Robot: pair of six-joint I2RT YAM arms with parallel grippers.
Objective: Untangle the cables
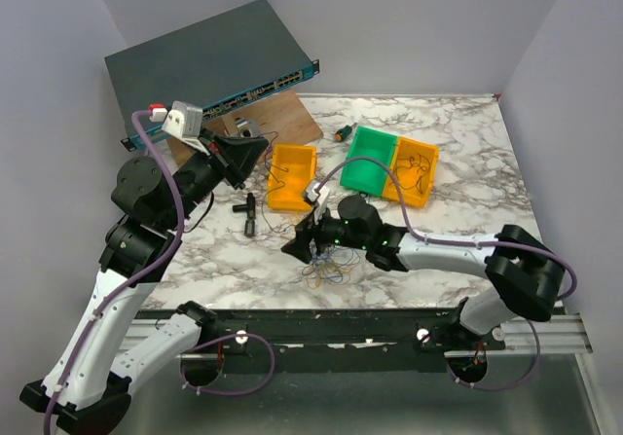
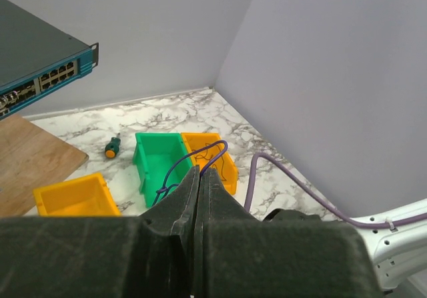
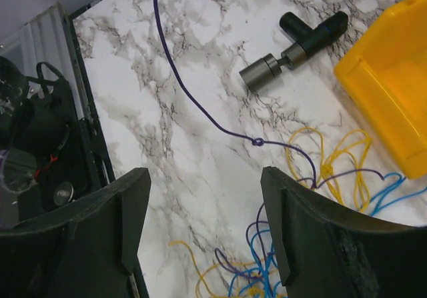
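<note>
The cables lie in a loose tangle of thin blue, yellow and purple wires on the marble table, near its front edge. My right gripper hovers just left of the tangle, open and empty. In the right wrist view the wires sit under the right finger. A purple cable with a small knot runs out of the tangle toward the far left. My left gripper is raised beside the left yellow bin. In the left wrist view it is shut on that purple cable.
A yellow bin, a green bin and an orange bin holding thin wires stand mid-table. A black T-handle tool lies to the left of the tangle. A network switch and a wooden board are at the back left.
</note>
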